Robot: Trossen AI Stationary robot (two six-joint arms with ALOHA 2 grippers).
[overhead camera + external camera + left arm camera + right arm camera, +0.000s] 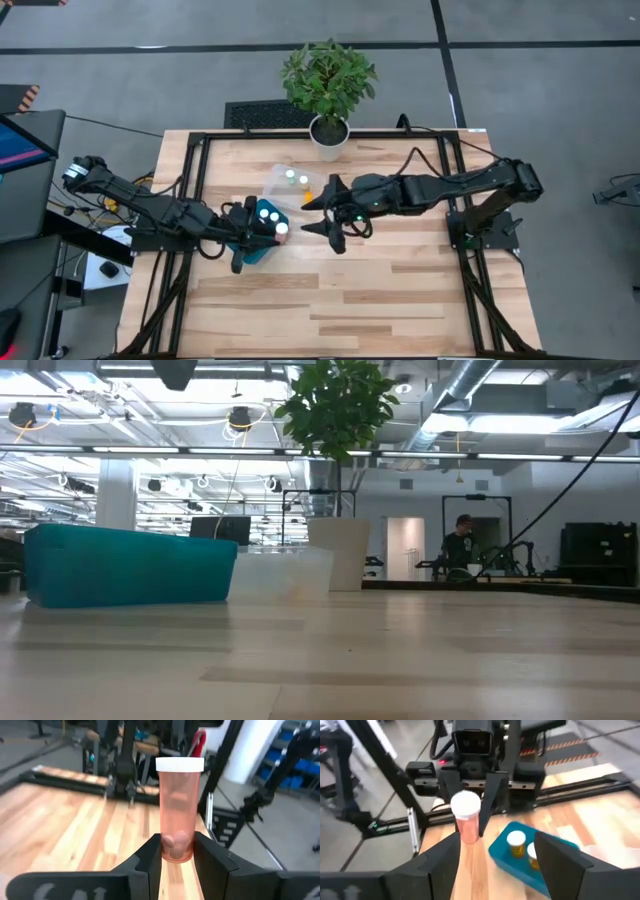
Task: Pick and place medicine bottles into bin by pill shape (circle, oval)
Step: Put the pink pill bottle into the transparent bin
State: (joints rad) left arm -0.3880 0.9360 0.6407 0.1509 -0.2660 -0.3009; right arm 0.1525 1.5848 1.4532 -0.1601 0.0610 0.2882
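Between my left gripper (177,851) fingers an orange bottle (178,810) stands clamped, upright, over the teal bin (256,232). My right gripper (325,207) hangs spread and empty, apparently beside the clear bin (283,183).

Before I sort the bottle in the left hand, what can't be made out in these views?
- Pill shape: in the left wrist view the translucent orange bottle with white cap, clamped in the left hand, blurs its pills.
- Teal plastic bin contents: low view, hidden by its wall.
- Clear plastic bin: high view, bottles too small to read.
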